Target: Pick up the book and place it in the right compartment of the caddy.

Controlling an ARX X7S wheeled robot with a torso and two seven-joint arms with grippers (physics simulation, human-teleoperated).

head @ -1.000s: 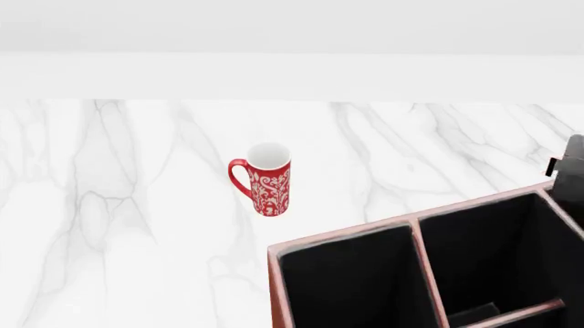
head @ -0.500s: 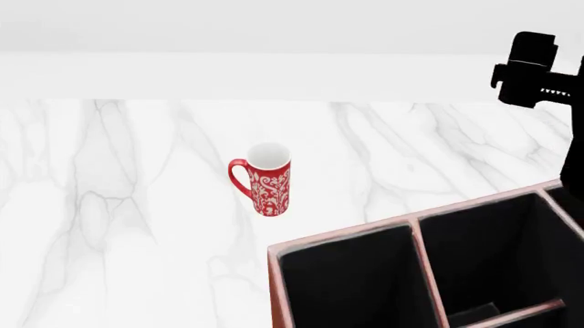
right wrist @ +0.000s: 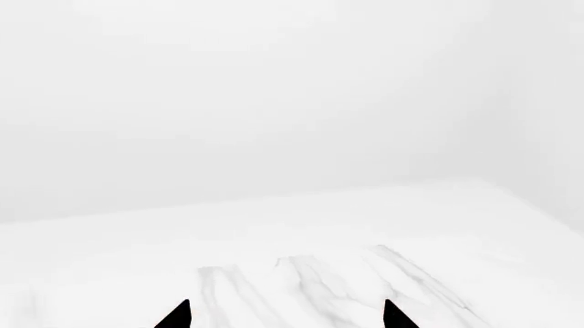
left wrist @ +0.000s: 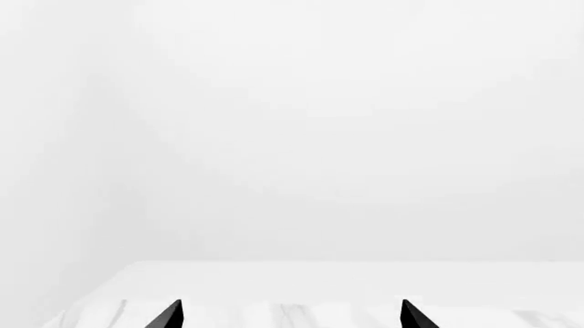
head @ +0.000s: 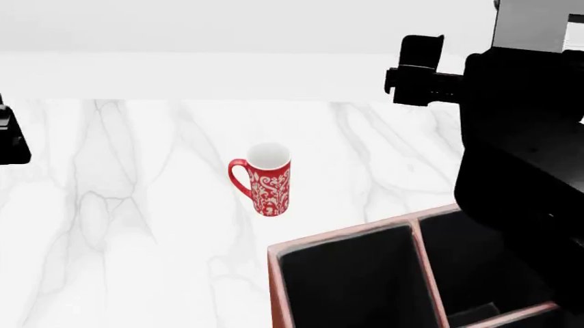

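We cannot locate the book in any view. It is not on the visible marble counter (head: 137,225), and neither gripper holds it. The caddy (head: 347,273) is our landmark. Its left compartment shows only a dark interior. Its right compartment is largely hidden behind the right arm (head: 520,150), so we cannot confirm whether the book lies inside.

A red patterned mug (head: 264,179) stands upright on the counter, apart from the caddy, beyond its left compartment.

The right gripper (right wrist: 283,316) is raised above the caddy's right side, facing the far wall. Its fingertips are spread wide with nothing between them. The left gripper (left wrist: 290,316) is likewise spread wide and holds nothing; its arm sits well left of the caddy.

Progress cannot be settled: the scene fits both a book out of view awaiting pickup and a book deposited behind the arm.
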